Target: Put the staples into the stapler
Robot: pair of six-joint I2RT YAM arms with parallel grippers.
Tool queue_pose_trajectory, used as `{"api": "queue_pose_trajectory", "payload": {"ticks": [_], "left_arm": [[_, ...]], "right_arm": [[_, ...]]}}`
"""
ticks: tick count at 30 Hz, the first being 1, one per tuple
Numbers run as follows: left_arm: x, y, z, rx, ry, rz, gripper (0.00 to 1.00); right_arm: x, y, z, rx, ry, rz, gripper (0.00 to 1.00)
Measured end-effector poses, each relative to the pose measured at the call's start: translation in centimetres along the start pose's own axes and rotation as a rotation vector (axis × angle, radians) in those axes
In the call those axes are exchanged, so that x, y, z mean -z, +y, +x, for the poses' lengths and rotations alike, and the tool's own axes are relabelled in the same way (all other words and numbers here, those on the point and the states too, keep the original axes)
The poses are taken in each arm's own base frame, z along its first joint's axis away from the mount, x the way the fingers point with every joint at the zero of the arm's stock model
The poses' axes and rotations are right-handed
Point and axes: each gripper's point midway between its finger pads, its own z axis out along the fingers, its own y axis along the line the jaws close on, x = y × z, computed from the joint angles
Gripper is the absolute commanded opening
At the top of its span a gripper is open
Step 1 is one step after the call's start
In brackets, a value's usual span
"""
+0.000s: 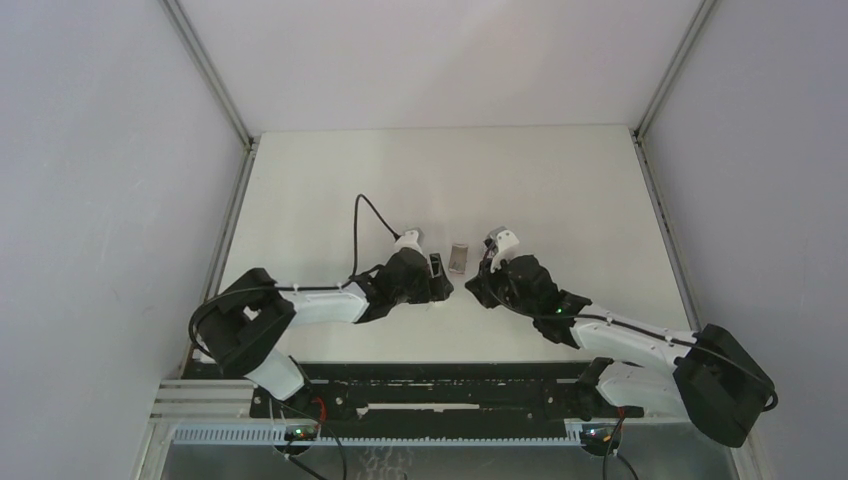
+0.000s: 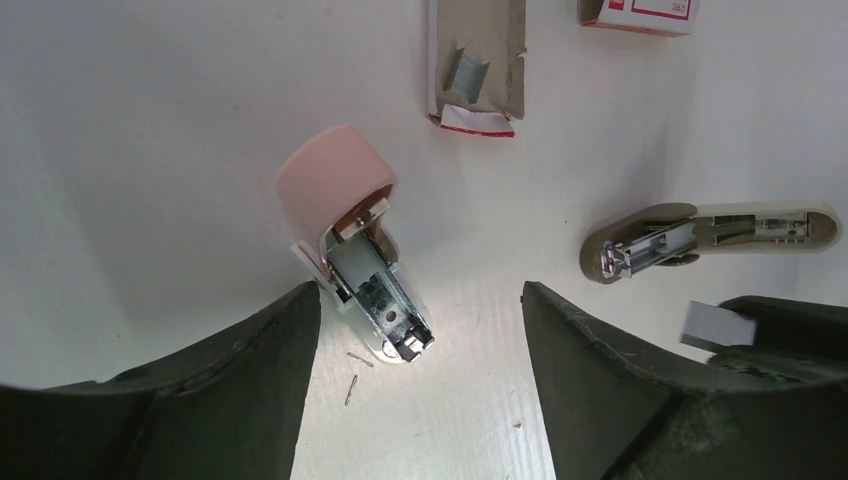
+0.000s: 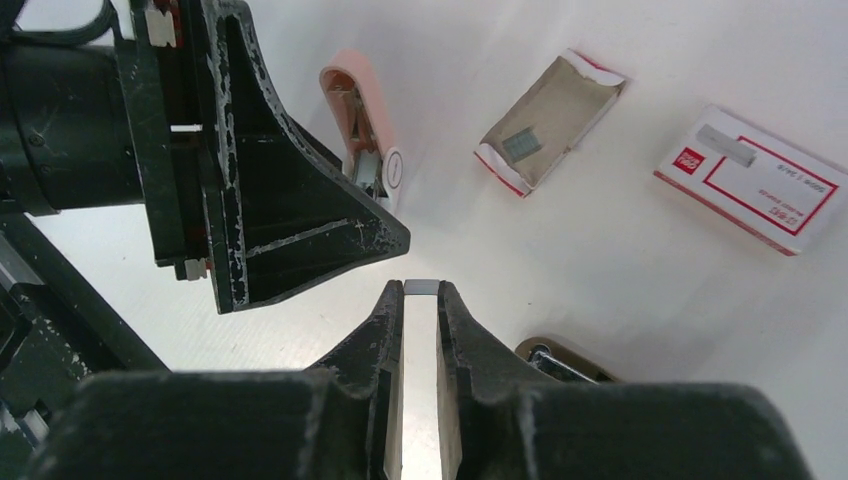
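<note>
Between the spread left jaws, the open pink stapler [image 2: 355, 250]; right jaws tight on 1 staple strip [image 3: 421, 288].

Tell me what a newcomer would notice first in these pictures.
The pink stapler lies opened on the table with its metal channel bared, just in front of the wide-open left claw. Close by, the right claw is shut on a small grey staple strip. Farther back sit the open inner tray, with a few staples in it, and the red-printed white box.
</note>
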Motion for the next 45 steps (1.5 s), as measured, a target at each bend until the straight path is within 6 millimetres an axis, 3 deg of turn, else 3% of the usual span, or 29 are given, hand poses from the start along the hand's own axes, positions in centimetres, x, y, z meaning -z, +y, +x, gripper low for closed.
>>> {"api": "queue_pose_trajectory", "payload": {"ticks": [5, 9, 13, 20, 24, 30, 45], "left_arm": [[1.8, 0.0, -0.7, -0.015, -0.020, 0.028, 0.81], [5.4, -0.3, -2.9, -0.021, -0.074, 0.064, 0.85], [10.4, 0.2, -6.7, -0.010, -0.145, 0.108, 0.86], [16.5, 5.2, -13.4, -0.007, -0.216, -0.014, 0.92], [19.5, 6.8, -15.0, -0.039, -0.281, -0.059, 0.93], [20.3, 8.9, -15.4, -0.047, -0.295, -0.109, 0.93], [20.2, 10.1, -15.7, -0.062, -0.290, -0.139, 0.93]], "right_arm": [[-0.6, 0.6, 1.1, 0.020, 0.028, -0.001, 0.02], [-1.2, 1.2, 2.3, 0.051, 0.054, 0.014, 0.03], [-2.2, 1.6, 2.5, 0.080, 0.056, 0.051, 0.02], [-4.8, 2.8, 1.3, 0.103, 0.024, 0.100, 0.02], [-6.4, 3.4, 1.5, 0.114, 0.029, 0.116, 0.02], [-7.9, 3.6, 2.7, 0.138, 0.057, 0.139, 0.02], [-8.9, 3.8, 2.5, 0.141, 0.055, 0.152, 0.02]]}}
